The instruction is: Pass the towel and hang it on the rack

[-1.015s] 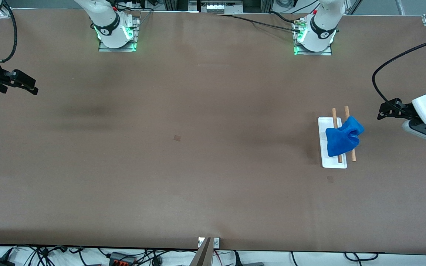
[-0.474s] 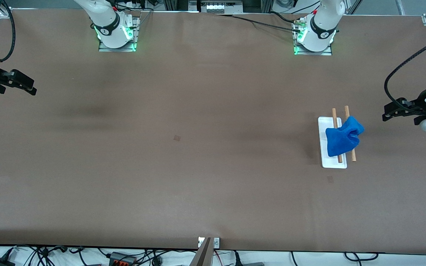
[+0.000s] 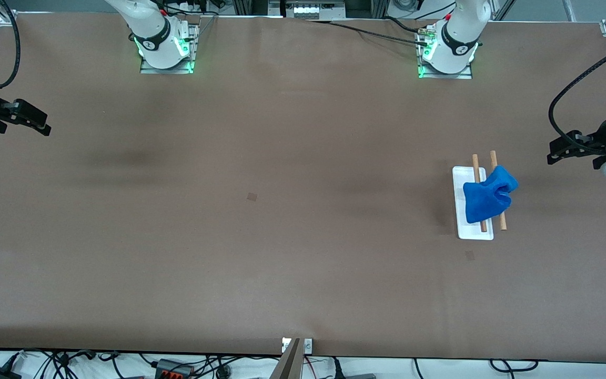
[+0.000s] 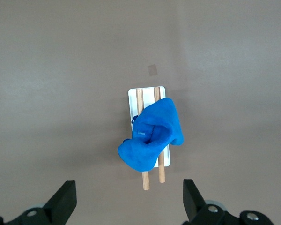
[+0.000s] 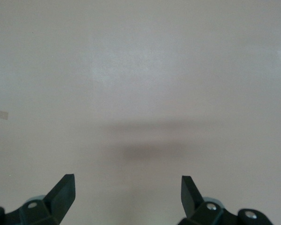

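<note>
Both arms are pulled up and out to the frame edges, left gripper (image 3: pixel 554 157) at far right and right gripper (image 3: pixel 44 128) at far left, jaws spread wide holding nothing, while the blue towel (image 3: pixel 487 197) sits draped over the rack (image 3: pixel 472 231) right of center.

A wide matte brown surface (image 3: pixel 282 237) fills the scene, with tangled black cables (image 3: pixel 71 363) along its camera-side edge.

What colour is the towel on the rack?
Bright blue; the towel shows best in the left wrist view.
</note>
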`<state>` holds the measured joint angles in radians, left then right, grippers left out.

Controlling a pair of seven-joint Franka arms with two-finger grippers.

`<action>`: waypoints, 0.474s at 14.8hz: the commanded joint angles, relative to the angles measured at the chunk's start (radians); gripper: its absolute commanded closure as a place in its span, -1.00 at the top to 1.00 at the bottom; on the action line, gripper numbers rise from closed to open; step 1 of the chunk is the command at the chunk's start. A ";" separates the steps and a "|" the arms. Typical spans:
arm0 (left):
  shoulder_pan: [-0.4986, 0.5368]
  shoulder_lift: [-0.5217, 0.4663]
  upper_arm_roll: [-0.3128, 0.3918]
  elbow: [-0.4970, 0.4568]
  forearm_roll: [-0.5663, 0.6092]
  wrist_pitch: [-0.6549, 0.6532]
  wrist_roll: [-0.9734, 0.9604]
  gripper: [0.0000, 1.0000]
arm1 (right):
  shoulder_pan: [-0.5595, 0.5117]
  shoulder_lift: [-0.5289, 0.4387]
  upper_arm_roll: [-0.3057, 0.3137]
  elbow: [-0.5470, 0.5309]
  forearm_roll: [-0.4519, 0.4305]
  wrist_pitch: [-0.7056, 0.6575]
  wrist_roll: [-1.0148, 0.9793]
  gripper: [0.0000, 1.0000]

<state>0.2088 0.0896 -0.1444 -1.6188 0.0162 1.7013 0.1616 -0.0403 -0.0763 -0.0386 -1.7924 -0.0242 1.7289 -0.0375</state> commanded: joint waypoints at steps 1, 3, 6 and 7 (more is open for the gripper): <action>-0.029 -0.037 0.025 -0.020 -0.015 -0.038 -0.002 1.00 | -0.010 0.001 0.006 0.010 -0.002 0.000 0.004 1.00; -0.069 -0.044 0.061 -0.018 -0.015 -0.052 -0.002 1.00 | -0.010 0.000 0.006 0.010 0.000 0.000 0.004 1.00; -0.131 -0.045 0.123 -0.018 -0.013 -0.060 -0.001 1.00 | -0.010 0.000 0.006 0.010 -0.002 0.000 0.001 1.00; -0.126 -0.047 0.115 -0.018 -0.013 -0.065 -0.001 1.00 | -0.010 0.001 0.006 0.010 -0.002 0.000 0.002 1.00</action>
<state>0.1057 0.0679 -0.0538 -1.6191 0.0162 1.6525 0.1616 -0.0404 -0.0758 -0.0390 -1.7923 -0.0242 1.7289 -0.0375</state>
